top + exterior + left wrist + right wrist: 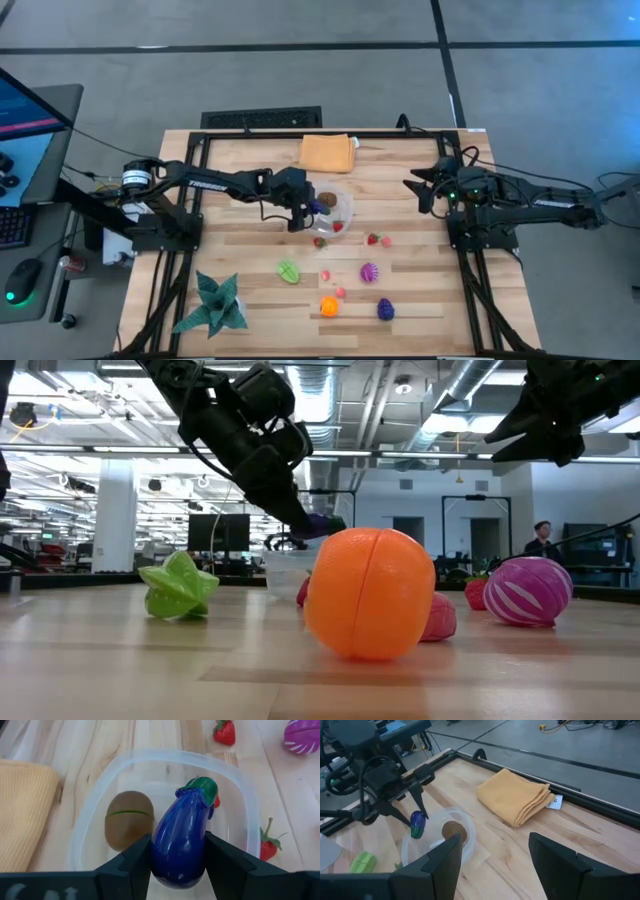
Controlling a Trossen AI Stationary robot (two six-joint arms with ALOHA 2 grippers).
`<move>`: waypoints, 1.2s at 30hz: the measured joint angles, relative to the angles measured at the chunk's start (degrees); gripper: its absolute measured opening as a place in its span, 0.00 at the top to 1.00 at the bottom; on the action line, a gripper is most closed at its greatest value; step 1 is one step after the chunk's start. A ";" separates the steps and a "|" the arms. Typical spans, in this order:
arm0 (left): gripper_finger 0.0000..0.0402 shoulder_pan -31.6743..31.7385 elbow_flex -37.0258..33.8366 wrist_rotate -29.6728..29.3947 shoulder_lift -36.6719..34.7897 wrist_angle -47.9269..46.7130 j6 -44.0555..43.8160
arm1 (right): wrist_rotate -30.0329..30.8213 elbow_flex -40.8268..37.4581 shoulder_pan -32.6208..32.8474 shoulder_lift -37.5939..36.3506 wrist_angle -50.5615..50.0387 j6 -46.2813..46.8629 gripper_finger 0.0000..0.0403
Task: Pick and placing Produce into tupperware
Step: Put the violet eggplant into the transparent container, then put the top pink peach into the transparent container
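Observation:
My left gripper [306, 208] is over the clear tupperware [343, 203], shut on a dark blue-purple eggplant [180, 845]. In the tupperware [150, 757] lie a brown kiwi-like piece [129, 820] and a small red piece, mostly hidden behind the eggplant. Loose produce rests on the table nearer the front: a green piece [288, 271], a magenta one [370, 272], an orange one [329, 306], a purple one [385, 309] and several small strawberries [373, 239]. My right gripper [420, 190] hangs open above the table's right side, touching nothing. My left gripper pinches the eggplant's fat rounded body [172, 862] between its two fingers [131, 862], coming from above and pointing down. The eggplant is lifted clear over the tupperware's inside, with its green cap end [204, 787] pointing down, away from the fingers.
A folded orange cloth [328, 152] lies at the far edge, just behind the tupperware. A green spiky star-shaped plant [213, 305] sits at the near left corner. Bare wood lies left of the tupperware and along the right side. A person stands far off in the room [541, 542].

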 joint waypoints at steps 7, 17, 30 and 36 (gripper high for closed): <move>0.57 0.04 0.00 -0.24 0.00 0.09 0.24 | -0.01 0.00 0.00 0.00 0.00 0.22 0.37; 0.48 0.04 -0.01 -0.96 0.00 0.22 0.60 | -0.01 0.00 0.00 0.00 0.00 0.22 0.37; 0.47 0.05 1.21 -1.47 -1.34 1.24 -0.99 | -4.13 0.00 0.04 0.16 -1.14 0.24 0.37; 0.47 0.22 5.00 -0.16 -4.61 -1.86 -1.12 | -11.78 -2.49 0.04 2.43 -0.83 3.82 0.37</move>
